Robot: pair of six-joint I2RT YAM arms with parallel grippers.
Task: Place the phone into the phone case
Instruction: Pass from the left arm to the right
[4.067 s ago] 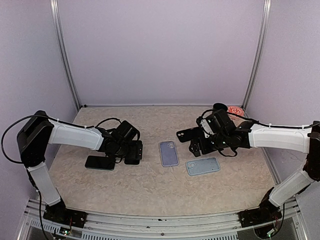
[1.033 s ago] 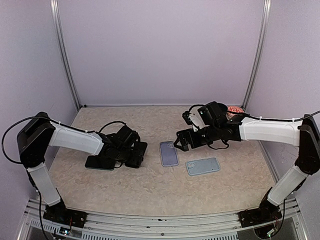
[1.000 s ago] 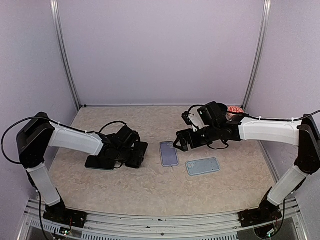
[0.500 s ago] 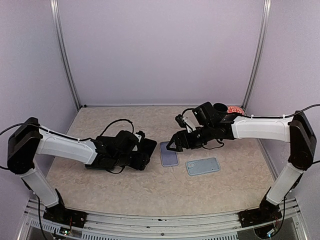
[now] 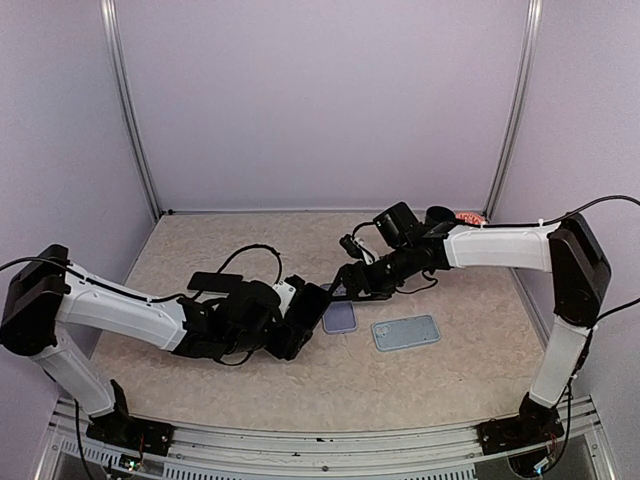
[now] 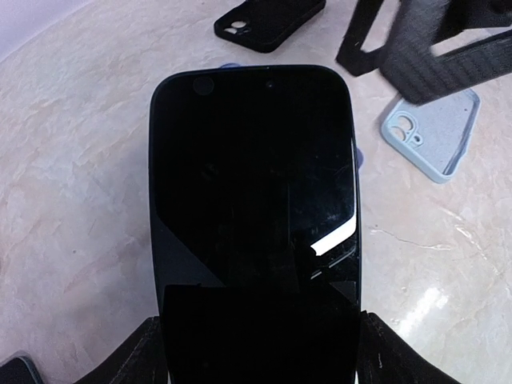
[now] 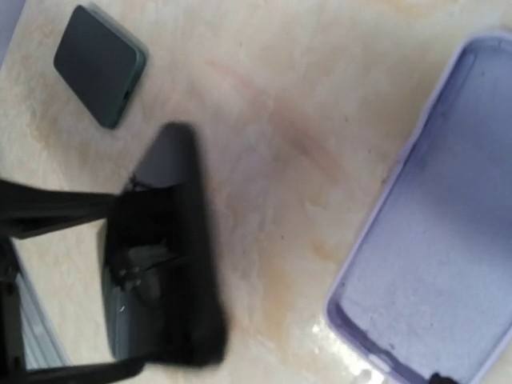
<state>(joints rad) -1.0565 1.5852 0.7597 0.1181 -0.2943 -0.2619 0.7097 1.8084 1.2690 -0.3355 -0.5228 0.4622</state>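
My left gripper [image 5: 291, 325] [image 6: 260, 344] is shut on the lower end of a black phone [image 5: 307, 312] [image 6: 256, 184], screen up and lifted off the table. The phone's far end hangs over the left edge of a lavender phone case [image 5: 342, 317] [image 7: 448, 240], which lies open side up. Slivers of that case [image 6: 358, 156] show past the phone. My right gripper [image 5: 346, 288] [image 6: 410, 50] hovers just beyond the case, open, with nothing between its fingers. In the right wrist view its own fingers are out of frame.
A light blue case [image 5: 405, 332] [image 6: 432, 132] lies right of the lavender one. A black case [image 6: 268, 16] lies farther back. A second dark phone [image 5: 215, 282] [image 7: 100, 64] rests behind my left forearm. A red-and-white object [image 5: 470, 217] sits at the back right.
My left arm has carried the black phone rightward from the left side to the lavender case. My right arm has swung left toward the same case.
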